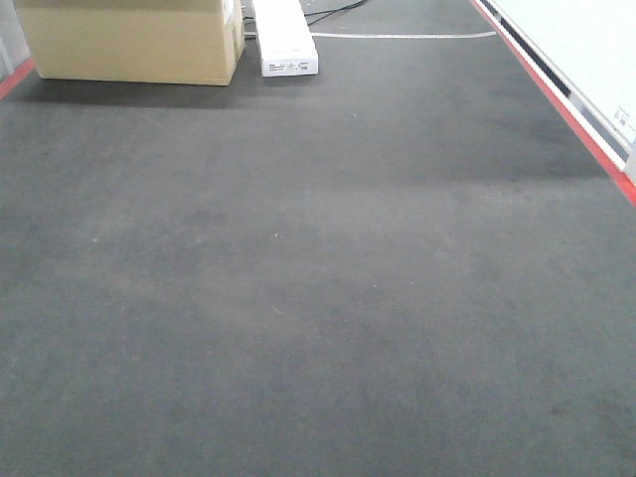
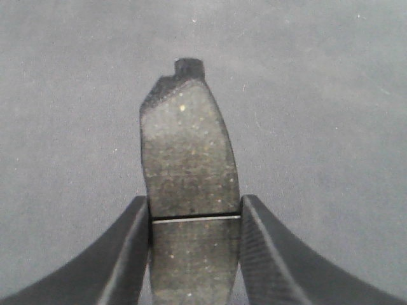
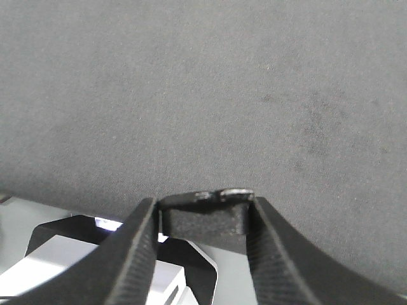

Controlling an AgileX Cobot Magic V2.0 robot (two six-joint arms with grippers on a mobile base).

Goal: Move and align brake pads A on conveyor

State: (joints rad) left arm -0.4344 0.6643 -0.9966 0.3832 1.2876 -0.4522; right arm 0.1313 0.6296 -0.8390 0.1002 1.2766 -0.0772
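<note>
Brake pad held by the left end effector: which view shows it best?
Left wrist view: the brake pad faces the camera, groove visible. The front view shows none of it; the right wrist view shows only a second pad, edge-on.

Cardboard box (image 1: 129, 40) far left w/ long white box (image 1: 285, 38) beside it, pale panel (image 1: 586, 50) at right.

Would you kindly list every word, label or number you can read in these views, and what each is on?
Nothing is legible.
Dark print on the end of the white box: too small and blurred to read.
Small marks on the white panel at right: unreadable.
The cardboard box: no print shows.
The brake pad in the left wrist view and the brake pad in the right: no marks.
</note>
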